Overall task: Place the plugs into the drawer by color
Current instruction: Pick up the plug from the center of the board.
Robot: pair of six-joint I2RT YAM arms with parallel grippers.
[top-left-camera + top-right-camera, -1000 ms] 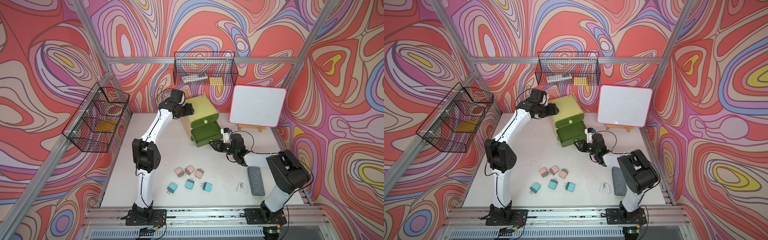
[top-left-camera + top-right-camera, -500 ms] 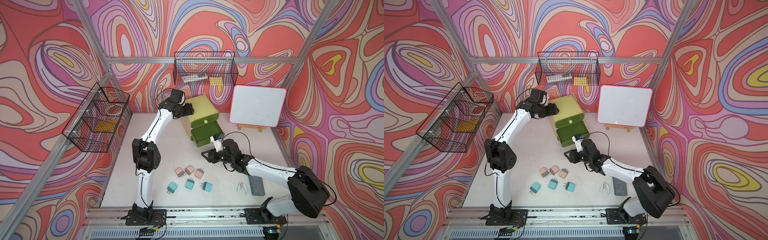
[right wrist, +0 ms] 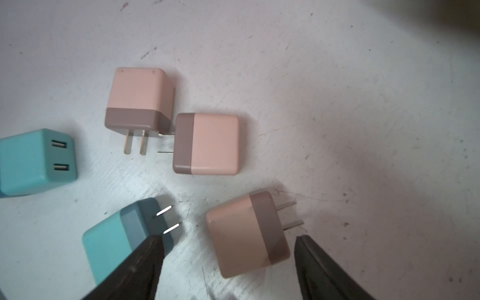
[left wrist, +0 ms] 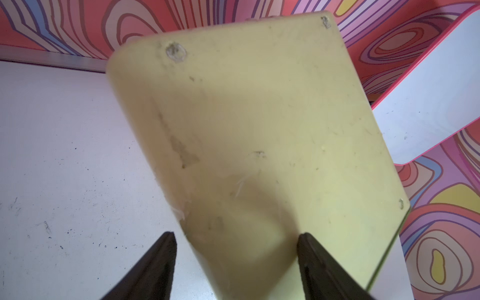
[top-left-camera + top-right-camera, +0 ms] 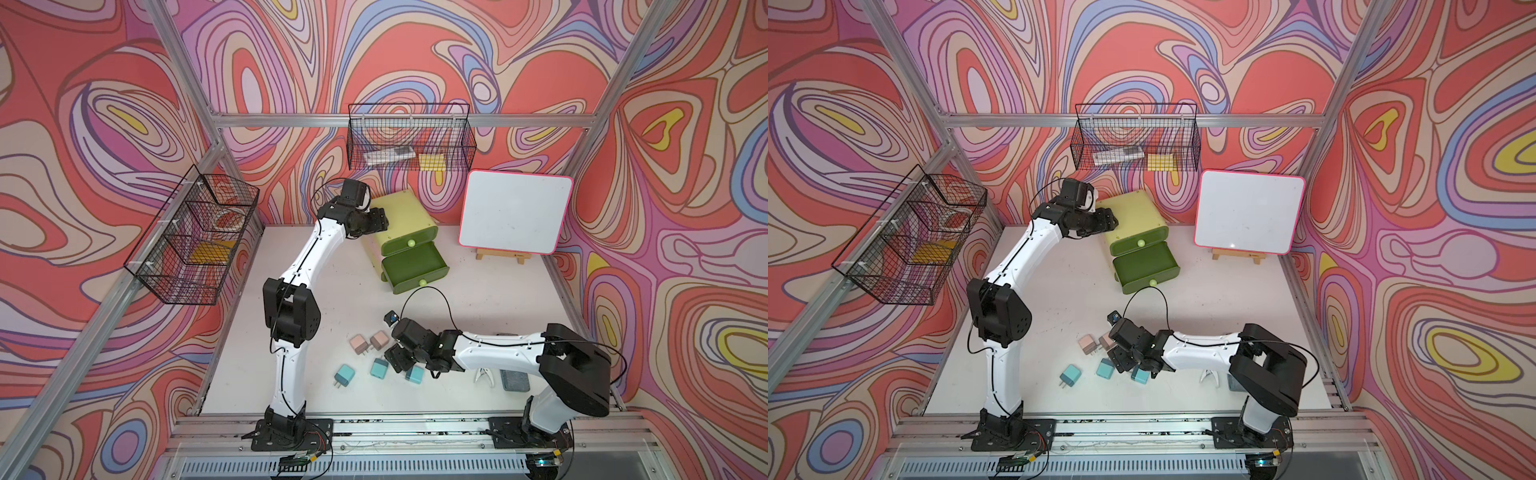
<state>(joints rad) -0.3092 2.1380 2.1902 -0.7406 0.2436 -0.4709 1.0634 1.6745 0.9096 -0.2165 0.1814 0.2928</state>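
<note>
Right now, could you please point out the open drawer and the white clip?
open drawer [image 5: 413, 264]: in a top view, its inside floor.
white clip [image 5: 483, 375]: in a top view, its middle.

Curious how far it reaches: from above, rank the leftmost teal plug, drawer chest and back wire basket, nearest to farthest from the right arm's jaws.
1. Leftmost teal plug, just to their left.
2. Drawer chest, at the table's back.
3. Back wire basket, on the rear wall.

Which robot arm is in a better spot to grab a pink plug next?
Right. The right pincer is open right over a dusty pink cube plug, while the left pincer is far off, open over the yellow-green plastic chest of drawers.
</note>
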